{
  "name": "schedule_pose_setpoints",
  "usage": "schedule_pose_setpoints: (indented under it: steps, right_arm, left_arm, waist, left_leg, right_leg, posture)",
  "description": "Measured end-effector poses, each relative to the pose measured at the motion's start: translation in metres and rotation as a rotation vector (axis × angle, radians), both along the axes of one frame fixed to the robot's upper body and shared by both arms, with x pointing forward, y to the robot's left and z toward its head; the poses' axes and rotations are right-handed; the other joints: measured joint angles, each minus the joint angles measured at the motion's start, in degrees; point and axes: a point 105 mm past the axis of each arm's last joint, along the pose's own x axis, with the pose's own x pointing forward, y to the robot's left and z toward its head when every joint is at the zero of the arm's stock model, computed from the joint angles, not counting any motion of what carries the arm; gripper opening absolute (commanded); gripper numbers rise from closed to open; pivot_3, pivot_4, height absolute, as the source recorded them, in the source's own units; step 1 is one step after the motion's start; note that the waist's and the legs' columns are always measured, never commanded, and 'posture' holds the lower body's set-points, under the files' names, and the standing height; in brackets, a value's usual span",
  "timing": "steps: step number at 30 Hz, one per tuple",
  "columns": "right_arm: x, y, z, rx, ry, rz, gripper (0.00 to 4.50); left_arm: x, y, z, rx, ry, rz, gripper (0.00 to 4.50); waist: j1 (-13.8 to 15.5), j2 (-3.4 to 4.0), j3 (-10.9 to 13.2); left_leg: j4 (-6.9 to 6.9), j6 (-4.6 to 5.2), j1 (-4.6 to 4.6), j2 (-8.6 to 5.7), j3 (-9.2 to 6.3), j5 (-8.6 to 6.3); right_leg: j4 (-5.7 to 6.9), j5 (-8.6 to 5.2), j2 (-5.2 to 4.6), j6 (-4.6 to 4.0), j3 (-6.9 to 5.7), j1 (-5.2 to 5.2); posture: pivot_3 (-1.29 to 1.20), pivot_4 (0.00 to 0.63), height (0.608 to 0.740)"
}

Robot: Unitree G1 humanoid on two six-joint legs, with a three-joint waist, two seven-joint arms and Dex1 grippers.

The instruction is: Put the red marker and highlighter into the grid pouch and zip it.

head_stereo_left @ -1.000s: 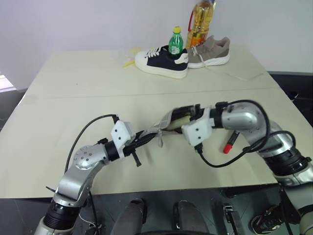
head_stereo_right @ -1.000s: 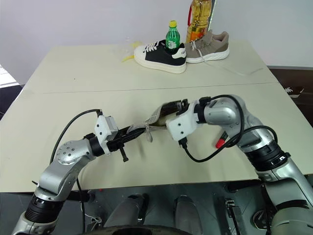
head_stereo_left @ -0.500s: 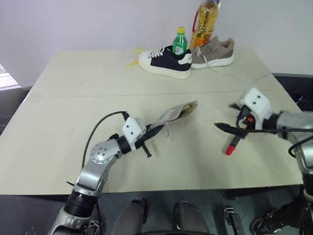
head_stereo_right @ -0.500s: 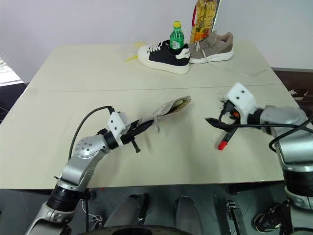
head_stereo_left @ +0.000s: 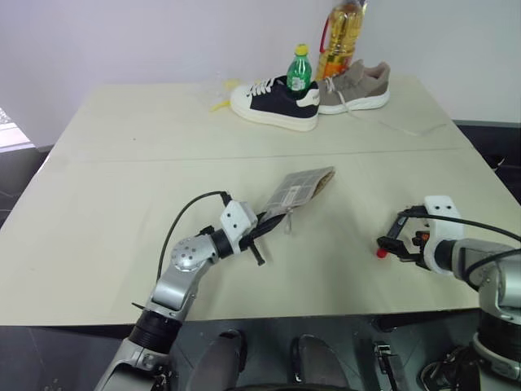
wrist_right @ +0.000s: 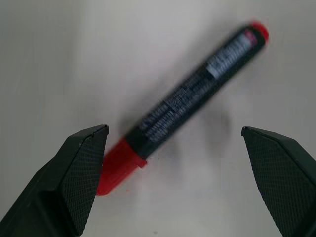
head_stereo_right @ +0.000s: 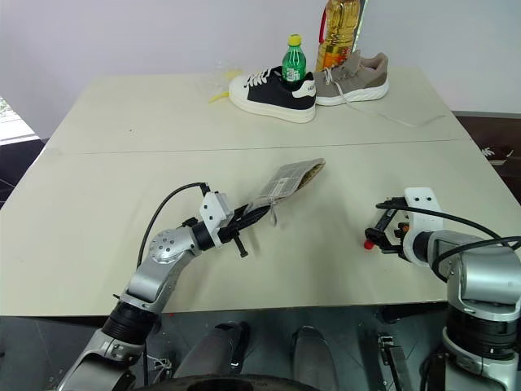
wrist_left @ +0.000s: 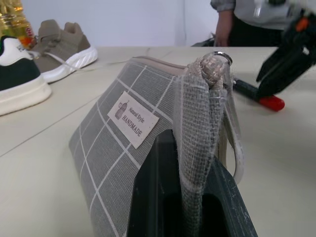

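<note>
Since a second ago our right pincer [head_stereo_right: 379, 230] has left the mouth of the grid pouch [head_stereo_right: 286, 180] and swung out to our right, down over the red marker [head_stereo_right: 369, 243], while our left pincer [head_stereo_right: 244, 220] has kept its hold on the pouch.

From the head views, we see the left pincer clamped shut on the near end of the grid pouch, holding it tilted up off the desk [head_stereo_right: 122, 163] with its far end raised. The right pincer stands wide open at the right side of the desk, its fingers astride the marker. At the far edge sit a dark sneaker [head_stereo_right: 271, 94], a grey sneaker [head_stereo_right: 354, 77], a green bottle [head_stereo_right: 293, 63] and an oil bottle [head_stereo_right: 339, 28].

From the left wrist view, the pouch fabric [wrist_left: 133, 148] is pinched between our black fingers [wrist_left: 153, 197], its white label facing us, the pull cord hanging beside. The marker [wrist_left: 261, 98] lies beyond on the desk.

From the right wrist view, the marker [wrist_right: 182, 108] lies flat on the desk between our two spread fingertips [wrist_right: 79, 168], untouched by either.

The highlighter cannot be made out in these views.
</note>
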Motion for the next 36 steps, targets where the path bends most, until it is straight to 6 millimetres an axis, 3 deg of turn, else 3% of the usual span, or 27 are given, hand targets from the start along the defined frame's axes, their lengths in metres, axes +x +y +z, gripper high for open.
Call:
schedule_pose_setpoints:
  steps: [4,9,10,13,16,22,28,36]
  right_arm:
    - [0.004,0.005,-0.001,0.006,-0.007,-0.007,3.14]
    - [0.011,0.009,-0.001,0.004,0.004,0.012,0.55]
    - [0.012,0.010,0.001,-0.005,0.005,0.021,0.29]
    - [0.020,0.010,0.006,-0.120,-0.024,0.107,0.27]
    - [0.032,0.013,0.023,-0.310,-0.144,0.271,0.27]
    - [0.051,0.063,0.071,-0.699,-0.507,0.820,0.27]
    - [0.061,0.084,0.082,-0.813,-0.606,1.031,0.27]
    - [0.068,0.101,0.085,-0.850,-0.654,1.145,0.27]
  left_arm:
    - [0.000,0.001,0.000,0.001,0.001,0.005,0.00]
    - [-0.001,0.005,-0.001,-0.002,0.002,0.027,0.00]
    - [-0.001,0.006,-0.001,-0.005,-0.001,0.035,0.00]
    - [0.001,0.011,0.004,-0.017,-0.013,0.063,0.00]
    - [0.005,0.022,0.010,-0.032,-0.022,0.109,0.00]
    - [0.009,0.045,0.021,-0.064,-0.008,0.173,0.00]
    - [0.005,0.049,0.023,-0.055,0.000,0.171,0.00]
    - [-0.004,0.047,0.026,-0.047,-0.003,0.160,0.00]
  waist:
    - [0.04,0.02,-0.01]
    - [-0.09,0.03,-0.02]
    - [-0.09,0.03,-0.02]
    - [-0.01,0.07,0.00]
    - [-0.04,0.07,0.01]
    - [-1.42,0.08,0.05]
    - [-1.47,0.05,0.07]
    - [-1.37,0.05,0.07]
  left_leg:
    - [0.02,0.00,0.01,0.00,-0.01,0.00]
    - [0.01,0.00,0.02,0.01,-0.01,0.00]
    - [0.01,0.00,0.01,0.01,-0.01,0.00]
    - [0.02,0.00,0.00,-0.01,0.02,0.00]
    - [0.00,0.00,0.00,-0.01,0.02,0.00]
    - [-0.01,-0.01,0.05,0.04,0.05,0.00]
    - [0.00,-0.01,0.04,0.03,0.03,0.00]
    - [-0.01,-0.01,0.02,0.02,-0.01,-0.01]
  right_leg:
    - [0.00,0.01,0.01,-0.01,0.00,0.02]
    - [0.00,0.01,0.02,0.00,0.00,0.01]
    - [0.00,0.01,0.02,-0.01,0.00,0.01]
    - [-0.01,0.01,0.00,0.00,0.00,0.01]
    - [-0.07,0.02,0.00,0.03,-0.01,0.03]
    - [-0.10,0.12,0.04,0.25,-0.03,0.10]
    - [-0.11,0.13,0.03,0.22,0.00,0.08]
    - [-0.16,0.12,0.01,0.19,0.03,0.08]
  posture:
    - [0.00,0.150,0.734]
    - [0.00,0.150,0.734]
    - [0.00,0.150,0.734]
    - [0.00,0.150,0.734]
    - [0.00,0.150,0.734]
    - [0.00,0.150,0.734]
    - [0.00,0.150,0.734]
    - [0.00,0.150,0.734]
